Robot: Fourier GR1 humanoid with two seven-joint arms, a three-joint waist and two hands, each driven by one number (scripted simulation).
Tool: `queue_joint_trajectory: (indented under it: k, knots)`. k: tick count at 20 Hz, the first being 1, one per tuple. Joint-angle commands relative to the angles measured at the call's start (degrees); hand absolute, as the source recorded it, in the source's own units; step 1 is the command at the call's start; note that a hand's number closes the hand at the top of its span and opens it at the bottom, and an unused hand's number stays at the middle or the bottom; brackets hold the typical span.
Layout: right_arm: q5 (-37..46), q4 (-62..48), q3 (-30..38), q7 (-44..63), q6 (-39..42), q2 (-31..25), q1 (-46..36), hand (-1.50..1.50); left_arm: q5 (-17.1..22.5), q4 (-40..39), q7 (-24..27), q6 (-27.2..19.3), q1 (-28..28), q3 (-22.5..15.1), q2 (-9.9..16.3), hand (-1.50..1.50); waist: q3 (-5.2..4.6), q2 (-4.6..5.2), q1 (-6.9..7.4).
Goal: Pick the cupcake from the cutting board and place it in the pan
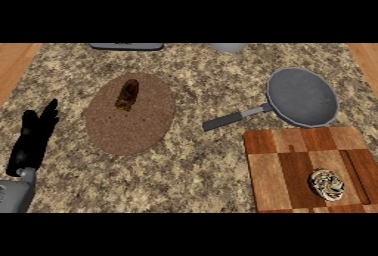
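The cupcake [326, 184], pale with dark swirls, lies on the wooden cutting board [284, 170] at the lower right. Above the board sits the grey pan [303, 96], its dark handle [230, 119] pointing down and left. My left hand [35, 135] rests open at the left edge, fingers up, far from the cupcake and the pan. My right hand does not show in the view.
A round brown mat [140, 127] lies left of centre with a dark brown oblong item [127, 95] on its upper part. At the counter's far edge are a flat grey object [126, 46] and a grey round object [228, 47].
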State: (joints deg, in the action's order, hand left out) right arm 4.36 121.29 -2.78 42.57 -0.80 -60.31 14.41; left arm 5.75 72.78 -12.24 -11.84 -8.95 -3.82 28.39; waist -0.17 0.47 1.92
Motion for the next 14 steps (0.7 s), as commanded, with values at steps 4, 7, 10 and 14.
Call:
queue_joint_trajectory:
  k: [4,7,10,14]
  knots:
    - [7.49,-5.01,-13.18,10.08,5.12,8.15,-11.41,-1.50,-1.77,2.95,-0.64,-0.94,2.51,0.12,-2.31,0.00,0.16,-0.36,-0.89]
    - [10.91,-3.76,-14.32,12.41,7.36,11.67,-12.45,-1.50,-0.47,-0.99,1.57,2.73,1.42,4.47,0.14,0.00,0.14,-0.42,-1.56]
    - [15.10,-6.59,-13.53,9.65,7.44,13.71,-8.61,-1.50,-3.08,2.41,0.67,-0.14,5.03,2.98,-2.97,0.00,0.17,-0.53,-1.93]
    - [17.42,-11.92,-12.25,8.75,10.20,16.32,-11.60,-1.50,-4.10,0.23,0.49,0.54,2.12,3.37,-4.92,0.00,0.16,-0.46,-2.05]
